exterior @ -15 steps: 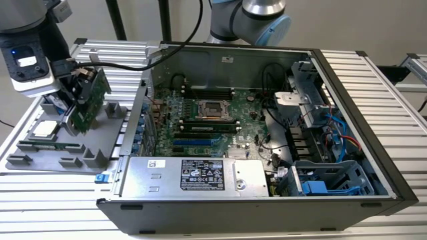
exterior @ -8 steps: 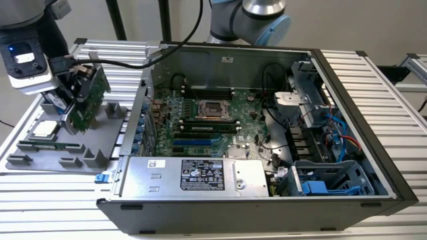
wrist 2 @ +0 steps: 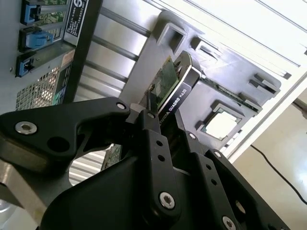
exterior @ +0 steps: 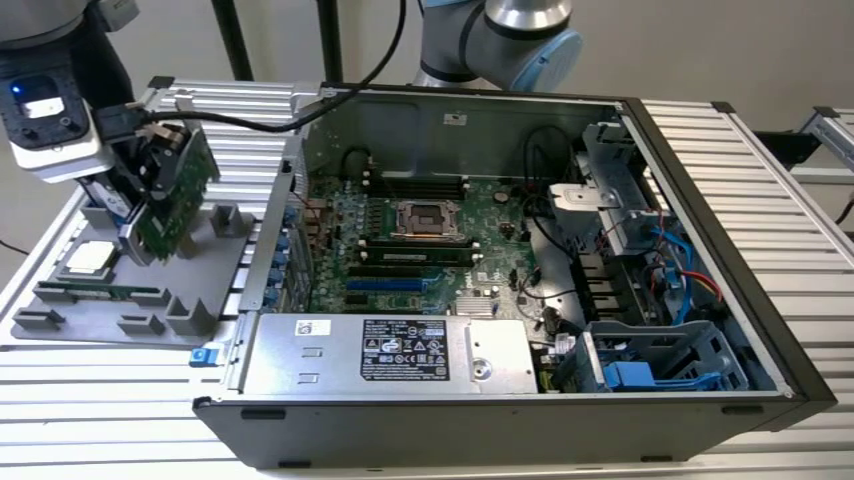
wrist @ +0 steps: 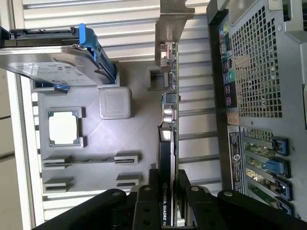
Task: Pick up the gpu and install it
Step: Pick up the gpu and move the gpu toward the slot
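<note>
The gpu (exterior: 178, 196) is a flat card with a green circuit board face, a black edge and a silver end bracket (wrist: 170, 28). It stands on edge, tilted, over the grey parts tray (exterior: 80, 322) at the exterior view's left, outside the open computer case (exterior: 694, 200). My gripper (exterior: 144, 160) is shut on the card's upper edge. In both wrist views the black fingers (wrist 2: 154, 139) clamp the gpu (wrist 2: 173, 86) from both sides, my gripper (wrist: 167, 178) holding the gpu (wrist: 169, 120) edge-on. I cannot tell whether the card's lower edge still touches the tray.
The motherboard (exterior: 427, 240) lies open inside the case, with a power supply (exterior: 387, 355) along its near side and cables at the exterior view's right. On the tray sit a processor chip (wrist: 63, 128), a memory stick (exterior: 100, 293) and a hard drive in a blue frame (wrist: 57, 62).
</note>
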`<state>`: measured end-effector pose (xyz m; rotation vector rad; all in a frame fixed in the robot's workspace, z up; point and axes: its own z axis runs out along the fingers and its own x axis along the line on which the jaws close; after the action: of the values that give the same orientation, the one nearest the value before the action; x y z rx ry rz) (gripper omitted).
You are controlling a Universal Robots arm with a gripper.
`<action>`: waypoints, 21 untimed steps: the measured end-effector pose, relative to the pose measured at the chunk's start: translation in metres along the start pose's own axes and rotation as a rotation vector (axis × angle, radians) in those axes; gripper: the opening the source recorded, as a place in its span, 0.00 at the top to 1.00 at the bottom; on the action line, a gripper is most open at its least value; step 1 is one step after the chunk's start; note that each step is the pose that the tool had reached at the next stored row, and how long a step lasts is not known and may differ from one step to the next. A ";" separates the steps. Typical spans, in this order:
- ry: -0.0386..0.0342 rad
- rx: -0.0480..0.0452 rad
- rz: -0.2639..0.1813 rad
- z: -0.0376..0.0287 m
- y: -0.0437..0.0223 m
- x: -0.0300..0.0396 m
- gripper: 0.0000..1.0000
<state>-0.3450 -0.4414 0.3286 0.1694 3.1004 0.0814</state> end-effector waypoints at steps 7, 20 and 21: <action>0.0000 0.0000 0.000 -0.0047 0.0003 -0.0001 1.00; 0.0000 0.0000 0.000 -0.0158 0.0008 -0.0006 1.00; 0.0000 -0.0001 0.000 -0.0165 0.0008 -0.0006 1.00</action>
<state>-0.3449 -0.4415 0.3451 0.1692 3.1004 0.0815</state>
